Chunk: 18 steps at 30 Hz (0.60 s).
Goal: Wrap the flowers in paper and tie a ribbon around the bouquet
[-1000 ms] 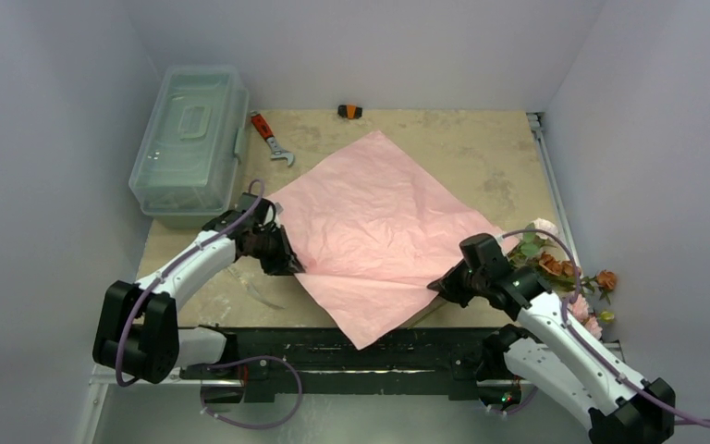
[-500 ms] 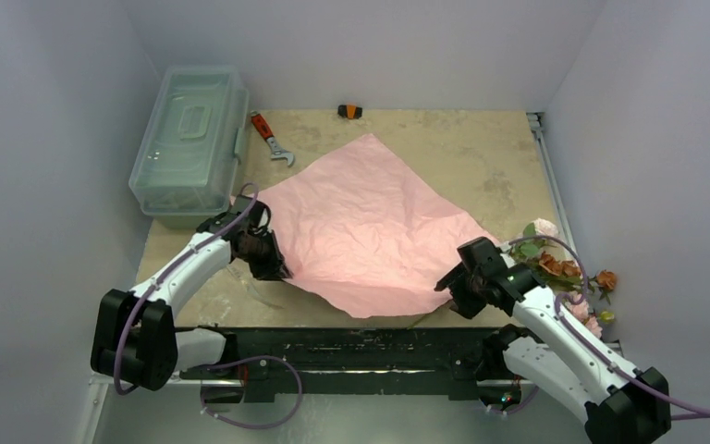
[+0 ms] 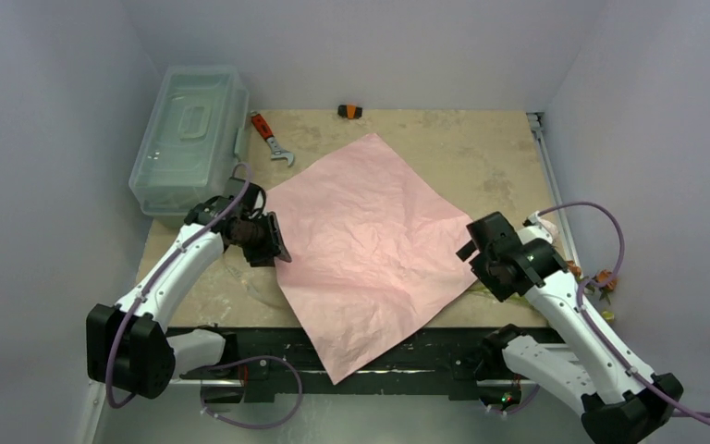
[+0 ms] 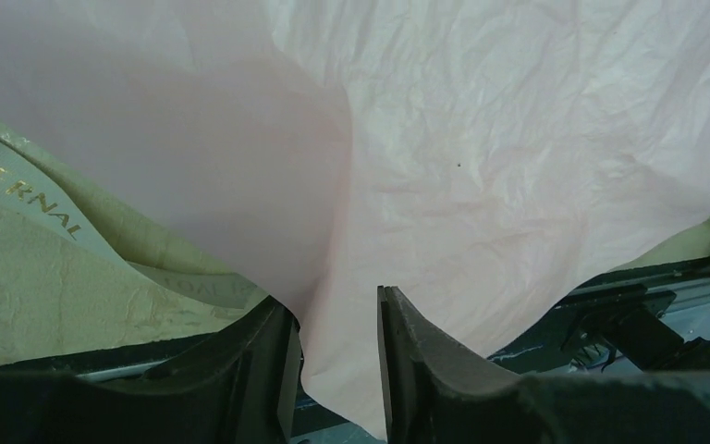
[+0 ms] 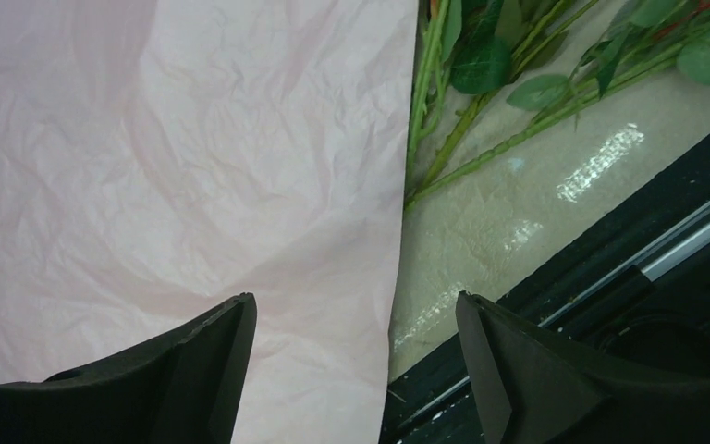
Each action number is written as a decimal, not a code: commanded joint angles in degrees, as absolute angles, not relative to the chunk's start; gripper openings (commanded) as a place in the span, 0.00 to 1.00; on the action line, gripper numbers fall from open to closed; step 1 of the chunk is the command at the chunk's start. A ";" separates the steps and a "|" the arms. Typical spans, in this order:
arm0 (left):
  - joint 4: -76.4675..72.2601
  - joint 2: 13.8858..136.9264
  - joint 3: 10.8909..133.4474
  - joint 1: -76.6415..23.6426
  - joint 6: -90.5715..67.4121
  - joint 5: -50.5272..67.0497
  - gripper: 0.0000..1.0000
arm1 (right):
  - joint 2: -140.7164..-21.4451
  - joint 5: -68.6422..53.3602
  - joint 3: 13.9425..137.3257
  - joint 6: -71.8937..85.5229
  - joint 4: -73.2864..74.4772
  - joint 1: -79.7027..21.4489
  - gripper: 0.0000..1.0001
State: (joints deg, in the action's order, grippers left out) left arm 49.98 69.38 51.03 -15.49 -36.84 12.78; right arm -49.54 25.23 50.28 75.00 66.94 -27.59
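Tan table (image 3: pixel 481 148), paper (image 3: pixel 370 231) spread; L gripper (image 4: pixel 337 310) part-open astride its edge, R gripper (image 5: pixel 351 310) wide-open, empty.

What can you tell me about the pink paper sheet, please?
The paper is a large, thin, crinkled pink sheet, lying spread out as a diamond on the table. Its near corner overhangs the table's front edge. Its left edge sits between the parted jaws of the left end effector; its right edge reaches the green stems of the flowers, under the open right end effector.
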 commanded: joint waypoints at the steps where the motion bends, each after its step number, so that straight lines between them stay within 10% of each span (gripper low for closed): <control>1: 52.61 67.36 57.32 -15.31 -35.06 11.33 0.38 | -51.81 32.96 52.04 74.67 71.23 -25.26 0.86; 18: 35.37 72.49 46.97 -15.71 -38.07 15.89 0.40 | -61.23 27.72 40.56 56.37 42.07 -0.32 0.52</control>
State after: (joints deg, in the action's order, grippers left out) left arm 40.69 70.41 48.23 -15.51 -36.99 12.47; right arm -60.20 28.56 42.02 62.28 51.62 -3.79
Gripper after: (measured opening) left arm 0.403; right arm 0.546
